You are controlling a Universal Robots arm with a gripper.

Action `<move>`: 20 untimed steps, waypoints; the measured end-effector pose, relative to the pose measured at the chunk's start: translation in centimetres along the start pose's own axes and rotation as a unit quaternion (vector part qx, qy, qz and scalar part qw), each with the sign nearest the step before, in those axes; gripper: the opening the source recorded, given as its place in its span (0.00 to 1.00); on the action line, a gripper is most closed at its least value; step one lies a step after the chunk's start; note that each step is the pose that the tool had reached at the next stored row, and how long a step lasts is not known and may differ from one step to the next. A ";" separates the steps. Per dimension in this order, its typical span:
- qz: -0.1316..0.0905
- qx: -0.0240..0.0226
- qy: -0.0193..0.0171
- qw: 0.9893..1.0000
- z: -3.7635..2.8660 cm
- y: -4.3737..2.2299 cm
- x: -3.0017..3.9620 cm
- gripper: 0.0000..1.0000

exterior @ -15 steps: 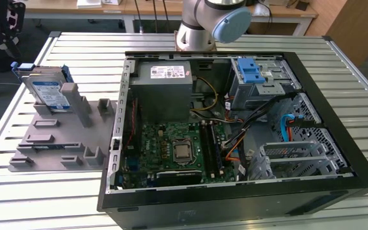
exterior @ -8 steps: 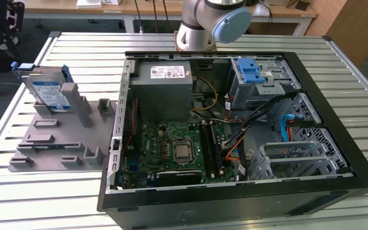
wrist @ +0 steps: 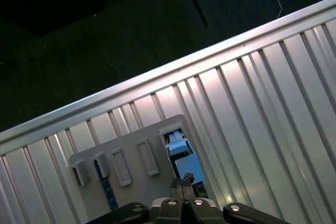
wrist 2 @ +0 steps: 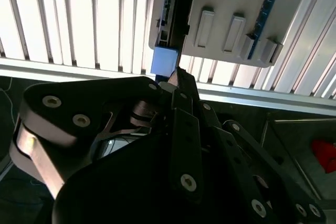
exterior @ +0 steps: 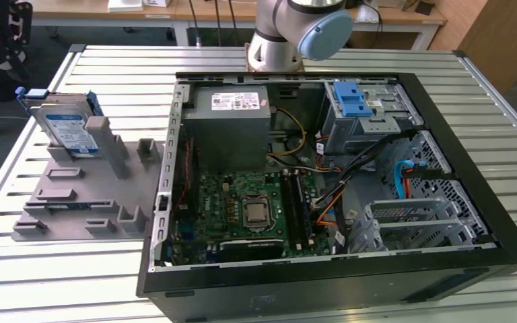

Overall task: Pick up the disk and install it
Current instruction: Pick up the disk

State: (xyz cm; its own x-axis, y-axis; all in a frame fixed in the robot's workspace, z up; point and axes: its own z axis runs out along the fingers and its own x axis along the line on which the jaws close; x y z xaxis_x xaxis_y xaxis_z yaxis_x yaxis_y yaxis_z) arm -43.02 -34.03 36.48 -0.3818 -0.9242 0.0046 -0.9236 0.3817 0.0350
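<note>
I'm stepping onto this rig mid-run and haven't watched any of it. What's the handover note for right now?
The hand: shut, holding nothing, pointed toward the grey holder in both wrist views.
The disk: stands upright in that holder on the slatted table, to the exterior view's left of the open computer case. The hand is apart from it.
Done: nothing that shows; the disk is not yet picked up.
Left: the pickup and the install.
</note>
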 end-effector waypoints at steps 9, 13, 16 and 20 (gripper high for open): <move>-0.062 0.003 -0.003 0.998 0.07 0.00 0.01 0.11; -0.096 0.003 -0.002 0.995 0.13 0.00 0.00 0.11; -0.124 0.004 -0.001 0.992 0.17 0.00 0.00 0.11; -0.153 0.004 -0.001 0.988 0.23 0.00 0.00 0.11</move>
State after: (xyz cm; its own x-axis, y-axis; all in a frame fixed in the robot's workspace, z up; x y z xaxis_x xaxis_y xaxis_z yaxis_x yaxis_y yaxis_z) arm -43.03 -34.03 36.25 -0.0837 -0.9965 -0.0063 -0.9961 0.0836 0.0271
